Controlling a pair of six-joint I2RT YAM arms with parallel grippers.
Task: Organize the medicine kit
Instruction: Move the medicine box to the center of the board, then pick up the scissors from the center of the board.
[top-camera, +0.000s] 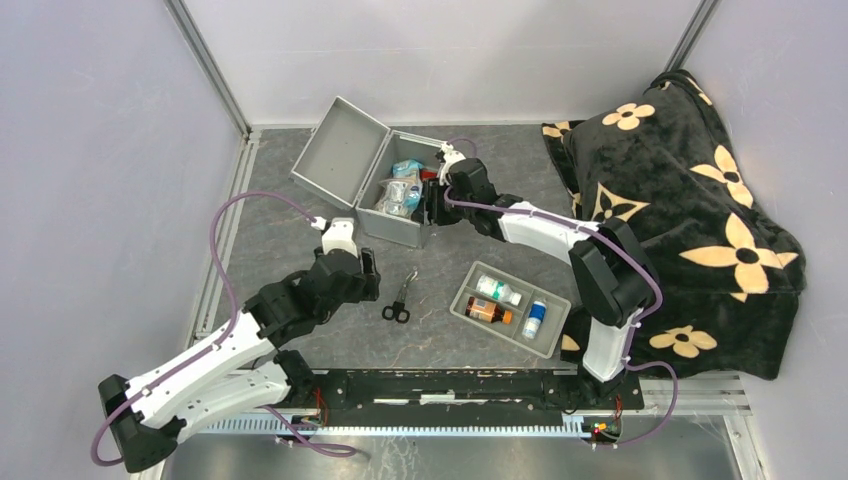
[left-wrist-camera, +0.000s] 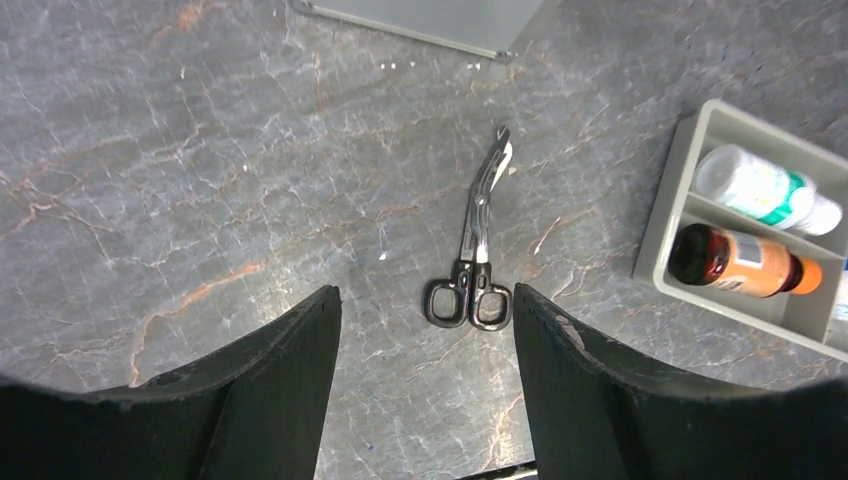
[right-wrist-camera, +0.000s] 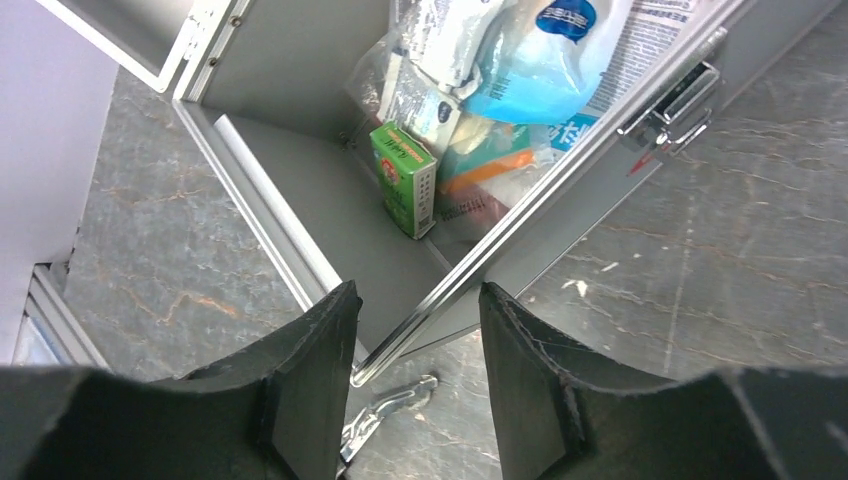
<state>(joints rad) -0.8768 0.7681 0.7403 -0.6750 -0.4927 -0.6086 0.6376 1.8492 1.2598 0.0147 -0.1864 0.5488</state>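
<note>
The medicine kit (top-camera: 396, 229) stands open at the back middle, its lid (top-camera: 340, 150) thrown back to the left. Packets (top-camera: 402, 188) fill its far part. My right gripper (top-camera: 432, 206) hovers over the kit's near right corner, open and holding nothing. In the right wrist view the right gripper (right-wrist-camera: 418, 290) frames the kit's rim (right-wrist-camera: 500, 250), with a small green box (right-wrist-camera: 405, 180) upright on the kit floor beyond. My left gripper (top-camera: 365, 272) stands open above the table, and in its wrist view the left gripper (left-wrist-camera: 425, 295) is just short of the scissors (left-wrist-camera: 478, 240).
A grey divided tray (top-camera: 461, 300) lies right of the scissors (top-camera: 400, 298), holding a white bottle (top-camera: 498, 290), a brown bottle (top-camera: 486, 311) and a small blue-capped one (top-camera: 535, 318). A black flowered blanket (top-camera: 690, 200) covers a bulk at the right.
</note>
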